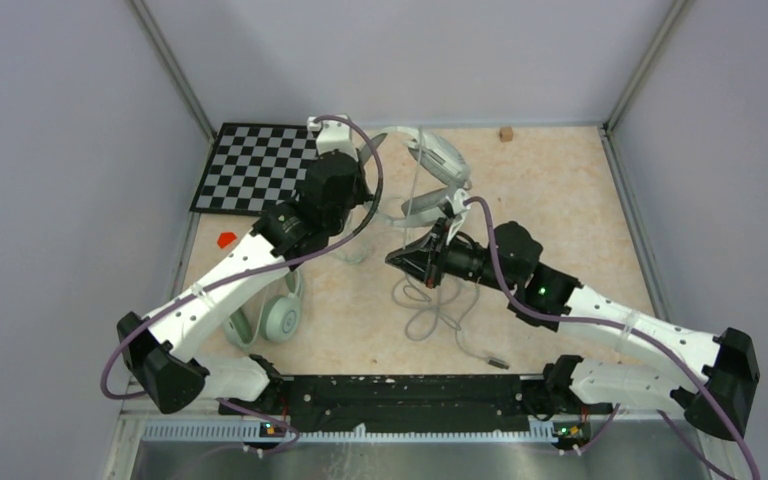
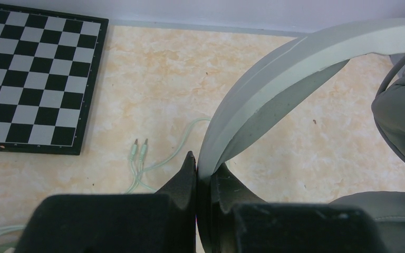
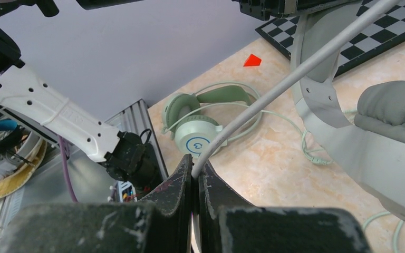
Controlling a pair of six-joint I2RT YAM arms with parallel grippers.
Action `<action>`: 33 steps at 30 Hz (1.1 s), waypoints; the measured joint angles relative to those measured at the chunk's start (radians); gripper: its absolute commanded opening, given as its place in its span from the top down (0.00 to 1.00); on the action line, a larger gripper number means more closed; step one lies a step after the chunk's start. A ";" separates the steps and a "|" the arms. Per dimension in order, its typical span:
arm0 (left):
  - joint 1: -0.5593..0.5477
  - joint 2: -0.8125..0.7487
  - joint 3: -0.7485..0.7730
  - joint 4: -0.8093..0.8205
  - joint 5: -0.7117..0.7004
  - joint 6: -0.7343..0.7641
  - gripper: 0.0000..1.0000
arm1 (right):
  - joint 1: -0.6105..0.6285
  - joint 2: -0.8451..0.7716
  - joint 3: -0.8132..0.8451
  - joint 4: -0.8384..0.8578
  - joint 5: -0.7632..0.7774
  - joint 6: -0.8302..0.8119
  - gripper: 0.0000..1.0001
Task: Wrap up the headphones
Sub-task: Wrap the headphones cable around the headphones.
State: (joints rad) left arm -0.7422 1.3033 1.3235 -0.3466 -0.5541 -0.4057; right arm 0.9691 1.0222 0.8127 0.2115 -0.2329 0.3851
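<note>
Headband (image 2: 295,58) of the white headset (image 1: 438,165) sits clamped in my left gripper (image 2: 198,167), above the table's (image 1: 580,190) far middle. My right gripper (image 3: 195,168) pinches its grey cable (image 3: 258,103) just below. I see the mint-green headset (image 1: 280,315) lying near the left edge.

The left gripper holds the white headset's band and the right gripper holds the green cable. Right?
No. The right gripper holds the grey cable, not the green one; the right wrist view shows it. The left gripper holds the white headset's band.
</note>
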 measured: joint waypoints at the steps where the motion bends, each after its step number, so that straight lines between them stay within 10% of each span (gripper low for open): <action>1: 0.004 0.000 0.000 -0.001 0.001 -0.004 1.00 | 0.003 0.000 0.000 0.000 0.006 0.000 1.00; 7: 0.048 0.000 0.000 -0.030 0.046 -0.068 1.00 | 0.010 -0.002 -0.026 0.008 0.042 -0.017 0.85; 33: 0.059 -0.108 0.034 -0.077 0.203 -0.206 1.00 | 0.024 -0.012 -0.328 0.356 0.136 -0.330 0.76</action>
State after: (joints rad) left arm -0.6834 1.1954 1.3575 -0.4232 -0.3511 -0.6113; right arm 0.9928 1.0103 0.4843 0.5671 -0.0967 0.0551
